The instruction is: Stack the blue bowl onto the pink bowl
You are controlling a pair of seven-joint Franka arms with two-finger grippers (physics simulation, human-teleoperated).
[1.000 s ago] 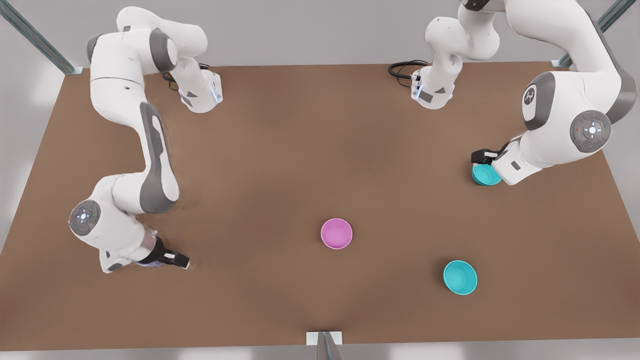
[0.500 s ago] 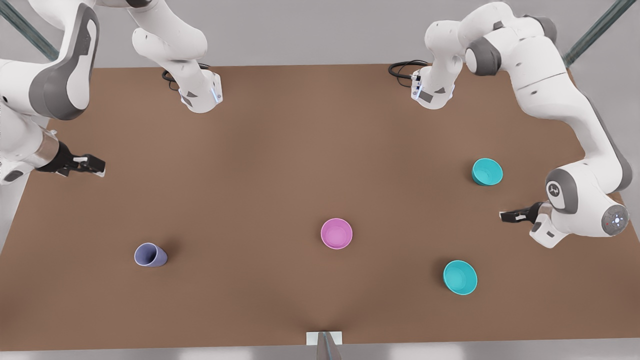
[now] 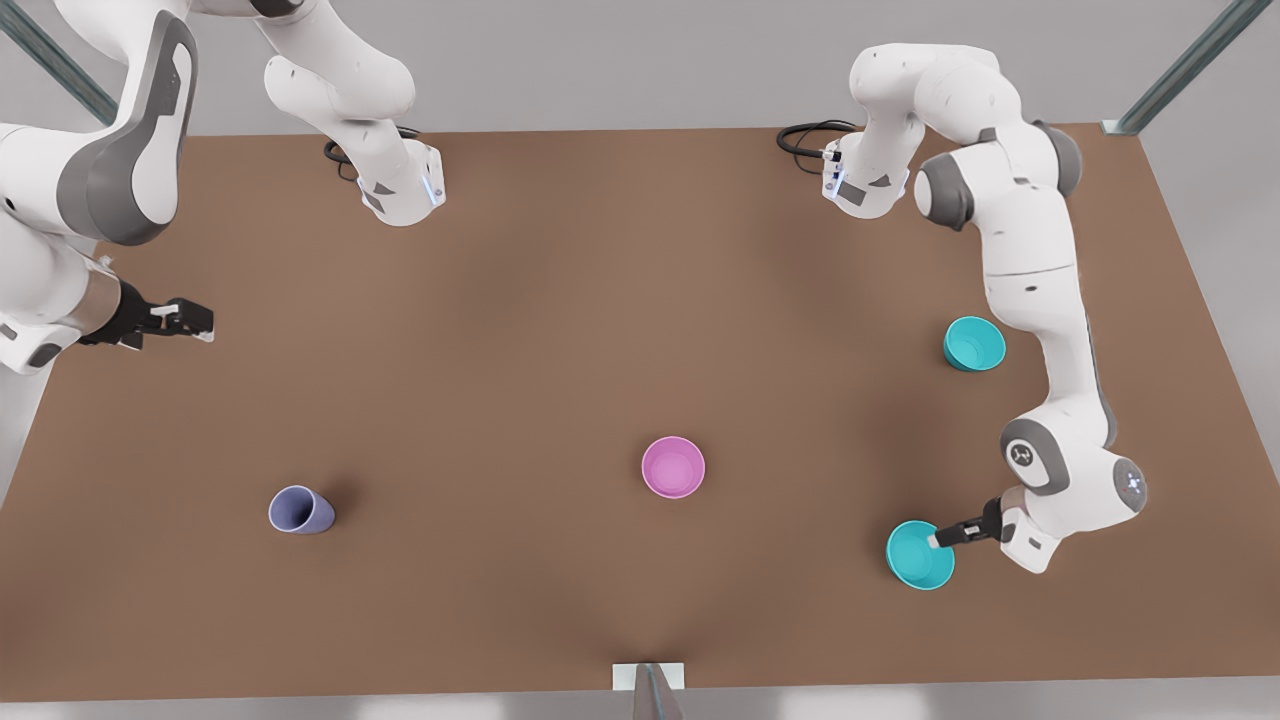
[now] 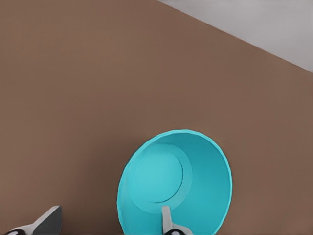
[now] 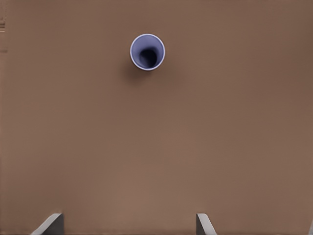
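At the front view's left the right gripper hangs above the table with its fingers spread wide apart, holding nothing. Nearer the camera on that side stands a lavender cup, upright with its mouth up; the right wrist view looks straight down into its dark inside. The pink bowl sits near the middle of the table, upright, opening upward, round with no long axis, and alone. To its right and nearer the camera is the blue bowl, also upright. The left gripper is at its right rim, jaws spread, one finger inside the bowl and the other outside the wall. A second turquoise bowl rests farther back on the right. The table is plain brown, with a grey wall behind and metal struts at the far corners.
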